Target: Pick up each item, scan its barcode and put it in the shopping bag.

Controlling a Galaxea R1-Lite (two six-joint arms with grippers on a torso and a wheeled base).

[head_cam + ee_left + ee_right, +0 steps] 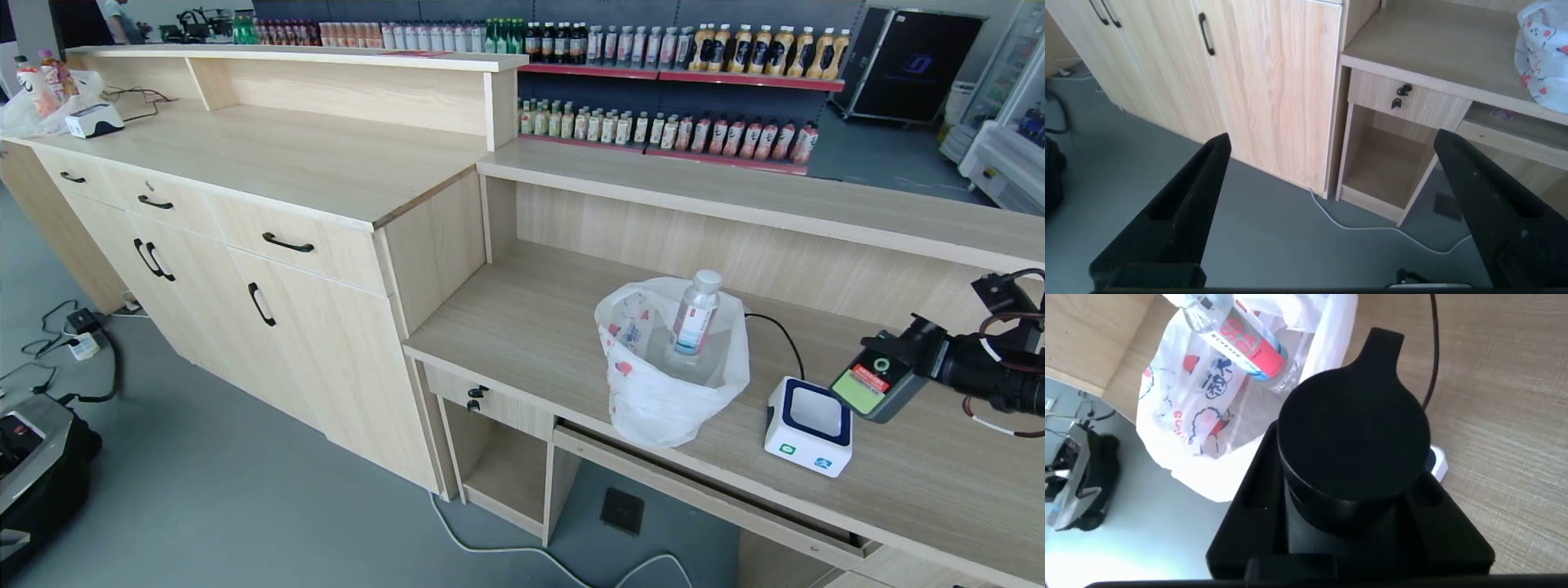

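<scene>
Dark item (878, 384) — clamped in right claw (908, 369), near scanner (808, 425) | left claw (1331, 147) — wide open, empty

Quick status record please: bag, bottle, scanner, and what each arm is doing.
bag: open, on desk, left of scanner
bottle: inside bag, cap up, leaning
scanner: on desk, window up
right gripper: jaws shut on dark item, just right of scanner
left gripper: jaws open, empty, above floor
</scene>
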